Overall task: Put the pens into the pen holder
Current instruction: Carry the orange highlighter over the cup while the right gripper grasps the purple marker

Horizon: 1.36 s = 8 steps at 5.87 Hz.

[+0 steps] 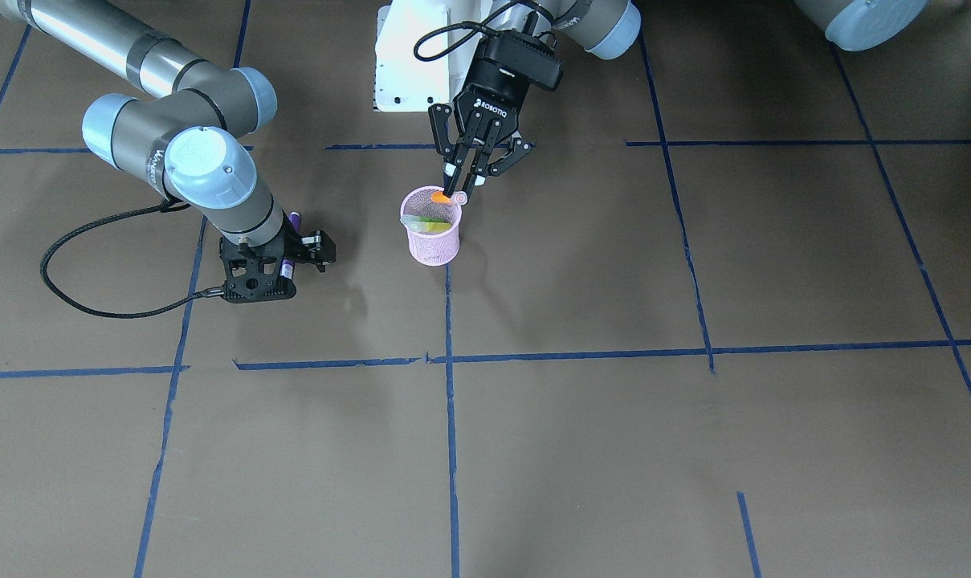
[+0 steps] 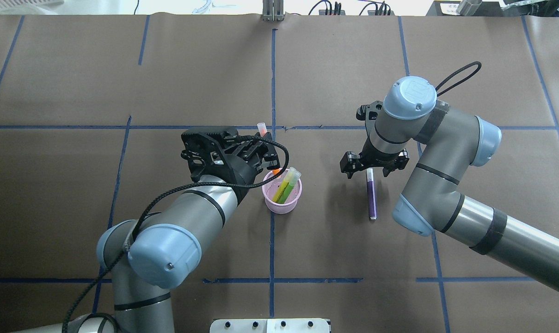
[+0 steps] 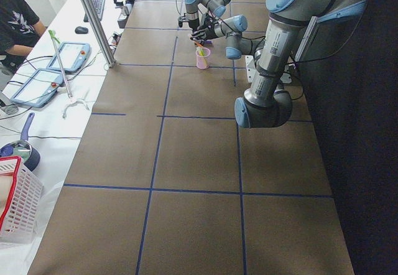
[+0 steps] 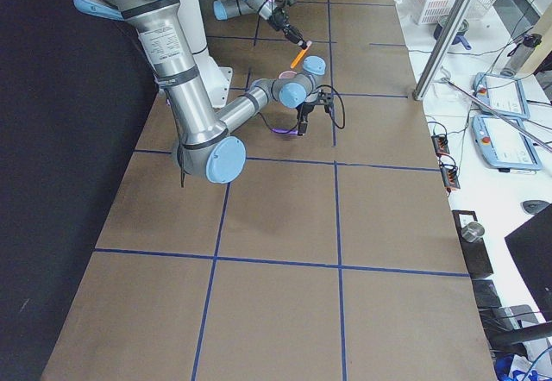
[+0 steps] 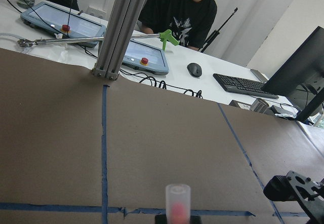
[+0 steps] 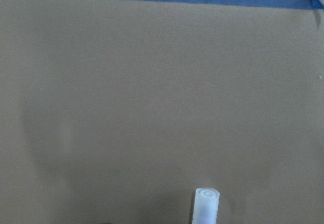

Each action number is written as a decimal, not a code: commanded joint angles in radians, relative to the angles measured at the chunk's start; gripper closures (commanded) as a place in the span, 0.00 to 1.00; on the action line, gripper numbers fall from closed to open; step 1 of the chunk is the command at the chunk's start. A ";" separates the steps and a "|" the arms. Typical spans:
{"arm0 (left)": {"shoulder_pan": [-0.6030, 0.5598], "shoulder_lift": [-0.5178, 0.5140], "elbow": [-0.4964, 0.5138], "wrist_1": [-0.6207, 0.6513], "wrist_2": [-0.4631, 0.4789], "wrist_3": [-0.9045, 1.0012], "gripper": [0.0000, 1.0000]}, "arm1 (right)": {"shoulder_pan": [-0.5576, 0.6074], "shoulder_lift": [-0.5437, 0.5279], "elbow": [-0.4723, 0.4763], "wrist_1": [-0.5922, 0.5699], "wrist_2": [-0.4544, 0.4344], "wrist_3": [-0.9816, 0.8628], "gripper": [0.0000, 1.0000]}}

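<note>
Just above the pink wire-mesh pen holder [image 2: 283, 202], the left gripper [image 1: 463, 185] has its jaws clenched on the orange pen [image 1: 439, 195]. The pen is tilted, its pale cap end raised away from the cup and its orange tip down at the holder's rim. Whether the tip touches the mesh cannot be told.

The holder stands upright on the brown-paper desk [image 1: 614, 449], right beside a blue tape line [image 1: 450, 417]. In the overhead view, two yellow-green pens [image 2: 285, 186] lean inside it side by side, their translucent caps poking above the rim.

Well apart from the cup, on the robot's right, the purple pen [image 2: 372, 196] lies flat on the desk with its pale cap pointing away from the robot. The right gripper [image 2: 374, 165] hangs low over that cap end. Its jaws are spread wide to either side of the pen and are not gripping it. The right wrist camera shows only the cap at the bottom of its view, against bare brown paper and a strip of blue tape.

Beyond the desk's far edge, the left wrist camera takes in a person [image 5: 179, 11] in a black shirt seated at a white bench with control tablets, a keyboard and a mouse.
</note>
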<state>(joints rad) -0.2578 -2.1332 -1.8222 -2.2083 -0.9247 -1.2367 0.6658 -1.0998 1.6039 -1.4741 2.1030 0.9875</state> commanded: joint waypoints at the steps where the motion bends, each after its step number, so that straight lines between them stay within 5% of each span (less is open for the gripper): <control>1: 0.014 -0.005 0.041 -0.004 0.039 0.000 1.00 | 0.000 0.001 0.002 0.000 0.000 0.000 0.00; 6: 0.015 -0.014 0.089 -0.014 0.044 0.000 0.95 | 0.000 0.003 0.001 0.000 0.000 0.000 0.00; 7: 0.015 -0.016 0.089 -0.014 0.041 0.003 0.14 | 0.000 0.005 0.001 0.000 -0.001 0.000 0.00; 8: 0.015 -0.017 0.081 -0.014 0.040 0.006 0.00 | -0.002 0.005 0.001 -0.002 -0.001 0.000 0.00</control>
<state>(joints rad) -0.2424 -2.1491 -1.7360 -2.2228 -0.8832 -1.2332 0.6651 -1.0957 1.6046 -1.4746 2.1019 0.9879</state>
